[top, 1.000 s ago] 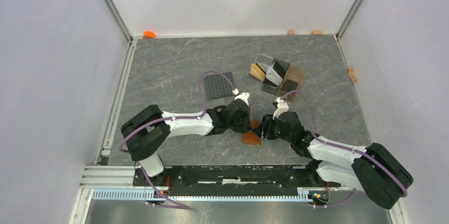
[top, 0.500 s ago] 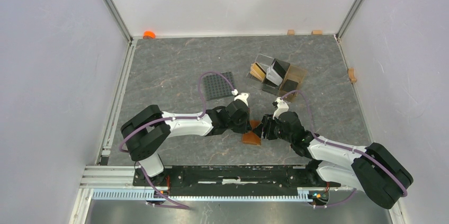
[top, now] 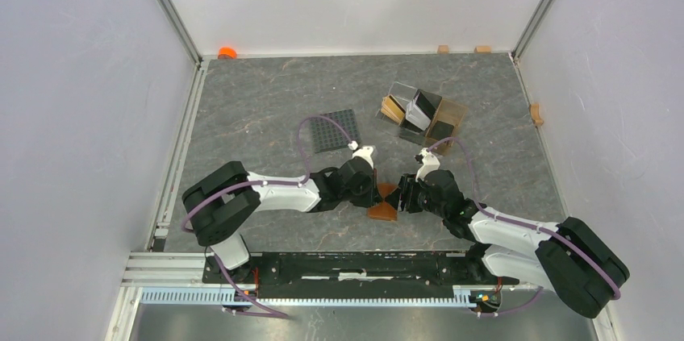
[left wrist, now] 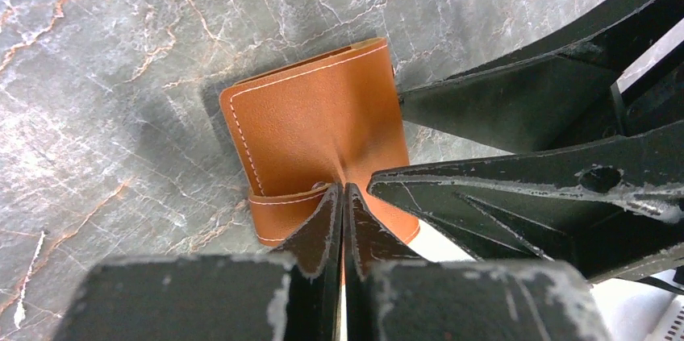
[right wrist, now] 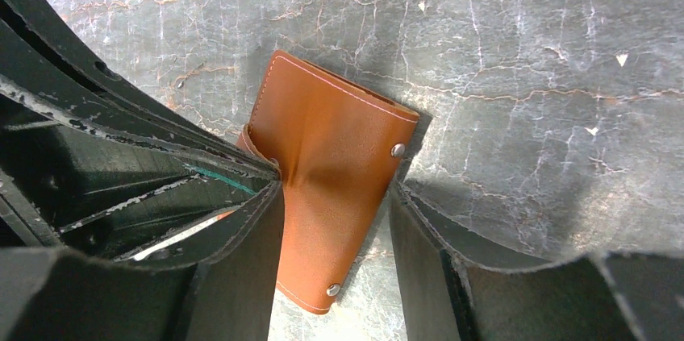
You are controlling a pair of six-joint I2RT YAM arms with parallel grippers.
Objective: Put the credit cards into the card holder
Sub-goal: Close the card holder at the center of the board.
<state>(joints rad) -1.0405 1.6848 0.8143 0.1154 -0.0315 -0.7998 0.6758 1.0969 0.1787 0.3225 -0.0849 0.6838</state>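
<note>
The brown leather card holder (top: pixel 382 211) lies partly folded open on the grey table between both grippers. In the left wrist view my left gripper (left wrist: pixel 344 189) is shut, pinching a leather fold of the card holder (left wrist: pixel 310 119) near its strap. In the right wrist view my right gripper (right wrist: pixel 335 196) is open, its fingers (right wrist: pixel 242 252) either side of the card holder (right wrist: pixel 331 147), whose snap studs show. In the top view the left gripper (top: pixel 377 189) and right gripper (top: pixel 402 194) nearly meet. Credit cards (top: pixel 417 109) stand in the compartment stand at the back.
The clear amber compartment stand (top: pixel 452 119) sits behind the grippers to the right. A dark grey studded square plate (top: pixel 336 129) lies at back left. An orange object (top: pixel 227 52) and small wooden blocks (top: pixel 482 48) lie along the far and right edges.
My left arm has shifted slightly left and toward the near edge, its cable loop moving with it. The card holder and right arm have hardly moved.
</note>
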